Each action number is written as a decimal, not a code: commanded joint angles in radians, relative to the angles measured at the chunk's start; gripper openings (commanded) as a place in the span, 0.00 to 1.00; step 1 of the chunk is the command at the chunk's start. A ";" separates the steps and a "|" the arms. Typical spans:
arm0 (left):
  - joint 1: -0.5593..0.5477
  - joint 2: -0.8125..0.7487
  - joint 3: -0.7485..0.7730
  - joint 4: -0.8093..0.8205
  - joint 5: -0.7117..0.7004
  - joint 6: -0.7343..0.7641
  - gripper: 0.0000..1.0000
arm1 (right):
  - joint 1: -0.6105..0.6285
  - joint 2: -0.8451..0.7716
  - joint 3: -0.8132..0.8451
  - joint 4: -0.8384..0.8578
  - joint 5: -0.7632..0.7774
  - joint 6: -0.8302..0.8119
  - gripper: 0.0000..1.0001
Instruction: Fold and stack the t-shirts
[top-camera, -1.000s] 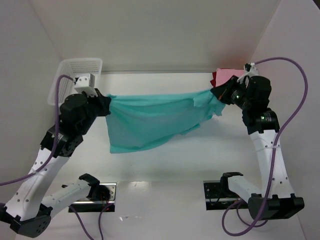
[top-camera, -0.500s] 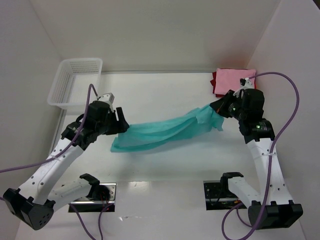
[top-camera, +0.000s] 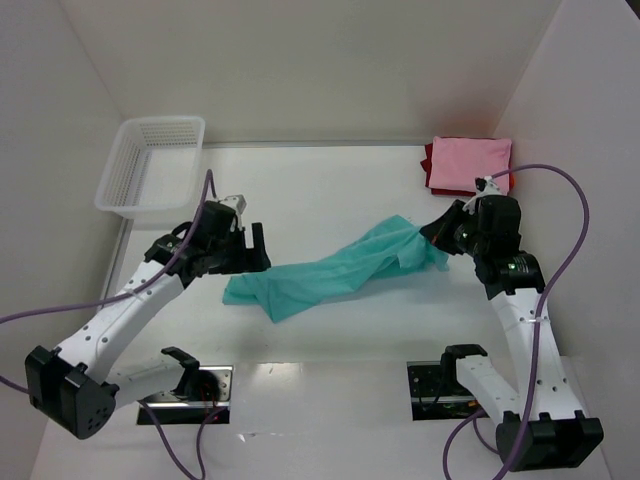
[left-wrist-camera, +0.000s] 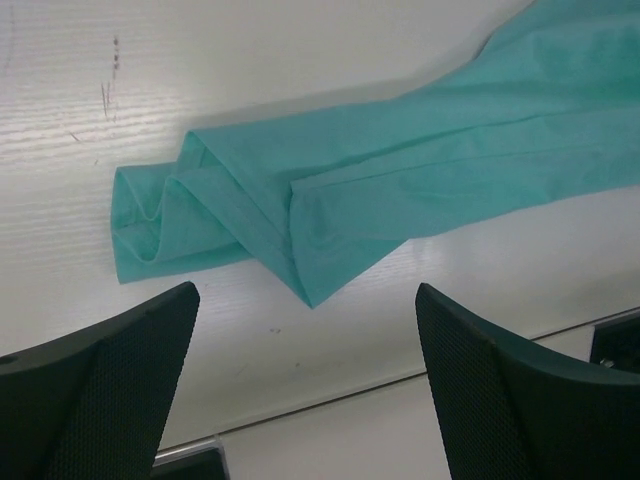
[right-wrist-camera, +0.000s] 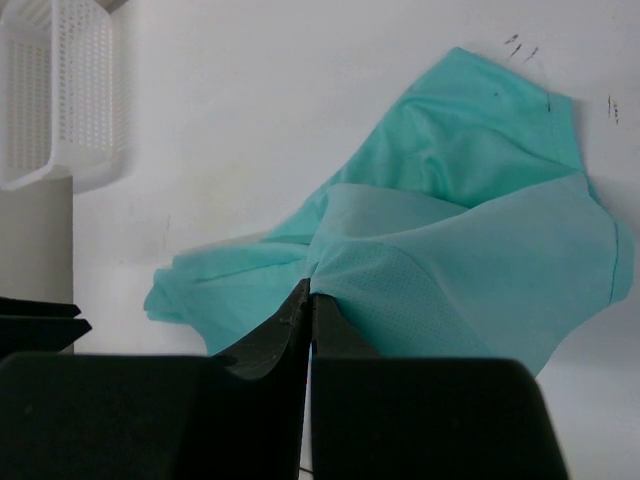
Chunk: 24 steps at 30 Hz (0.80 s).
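Left end effector (top-camera: 257, 250) has just let go, fingers wide and empty, so the teal shirt (top-camera: 335, 268) drops from a taut spread to a soft, creased rope on the smooth white counter (top-camera: 330, 190); spreading likely needs redoing. Right end effector (top-camera: 438, 231) still pinches its far corner. Beyond, pink shirt (top-camera: 470, 160) lies folded square.

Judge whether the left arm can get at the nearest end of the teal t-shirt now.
Probably yes: the left gripper hangs open just over that crumpled end of the teal t-shirt, which rests on the table, with nothing between them.
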 joint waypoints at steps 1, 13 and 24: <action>-0.015 0.026 -0.041 0.080 0.063 0.044 0.94 | -0.005 -0.023 -0.013 0.000 0.012 -0.006 0.01; -0.034 0.320 0.026 0.172 0.086 0.053 0.89 | -0.005 -0.023 -0.013 0.000 0.012 -0.006 0.01; -0.034 0.468 0.079 0.224 0.097 0.031 0.83 | -0.005 -0.013 -0.013 0.009 0.012 -0.006 0.01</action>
